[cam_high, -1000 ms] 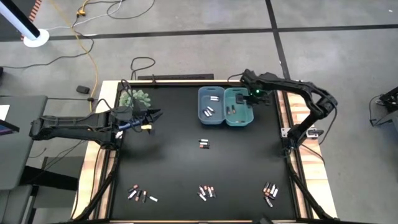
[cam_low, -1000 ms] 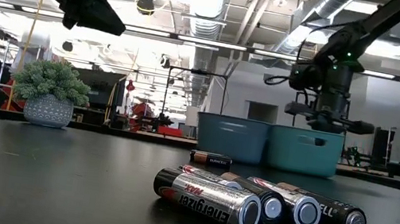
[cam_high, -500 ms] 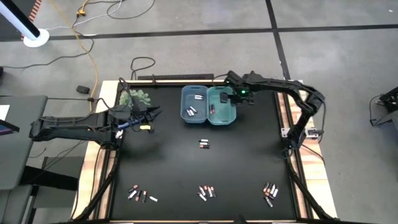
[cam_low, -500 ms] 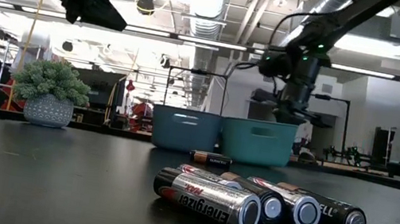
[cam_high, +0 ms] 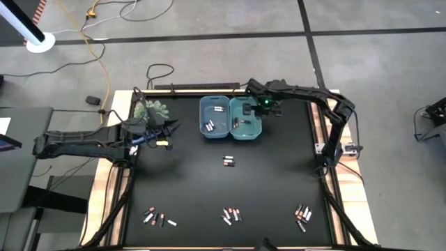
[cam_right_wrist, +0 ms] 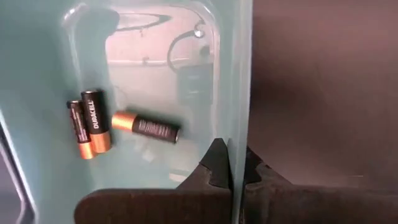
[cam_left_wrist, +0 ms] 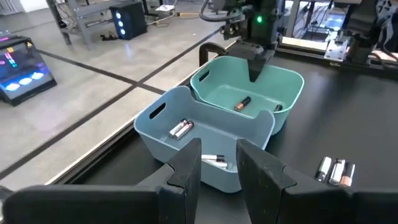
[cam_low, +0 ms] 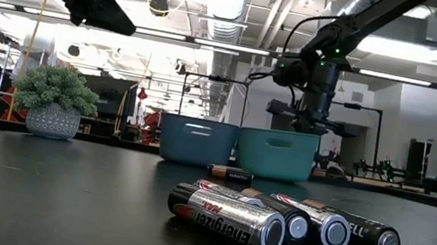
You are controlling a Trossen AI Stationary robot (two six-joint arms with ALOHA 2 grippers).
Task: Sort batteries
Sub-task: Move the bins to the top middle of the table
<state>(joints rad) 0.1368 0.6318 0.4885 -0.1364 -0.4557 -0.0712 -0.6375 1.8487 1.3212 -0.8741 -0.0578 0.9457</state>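
Observation:
Two bins stand side by side at the table's far middle: a blue bin (cam_high: 214, 117) holding silvery batteries (cam_left_wrist: 180, 128) and a teal bin (cam_high: 246, 118) holding dark, copper-ended batteries (cam_right_wrist: 93, 124). My right gripper (cam_high: 264, 106) is shut on the teal bin's wall and points down. More batteries lie on the table in small groups at the middle (cam_high: 228, 162) and along the near edge (cam_high: 231, 215). My left gripper (cam_high: 174, 127) hangs open above the table's left part, left of the bins, with nothing between its fingers. My right gripper pinches the teal bin's right-hand wall (cam_right_wrist: 239, 124) at its rim, near the far corner, one finger inside the bin and one outside. The fingers come from above, pointing down. The bin stands flat on the table, its left wall against the blue bin.
A small potted plant (cam_high: 152, 109) stands at the far left corner. Further battery groups lie near the front left (cam_high: 157, 218) and front right (cam_high: 302, 216). The dark tabletop between the bins and the near edge is bare apart from the middle batteries.
My right gripper has gone toward the table's left edge, staying shut on the teal bin's wall. The teal bin has slid left along the table with it, and the blue bin beside it has slid left by the same amount. Both stay upright.

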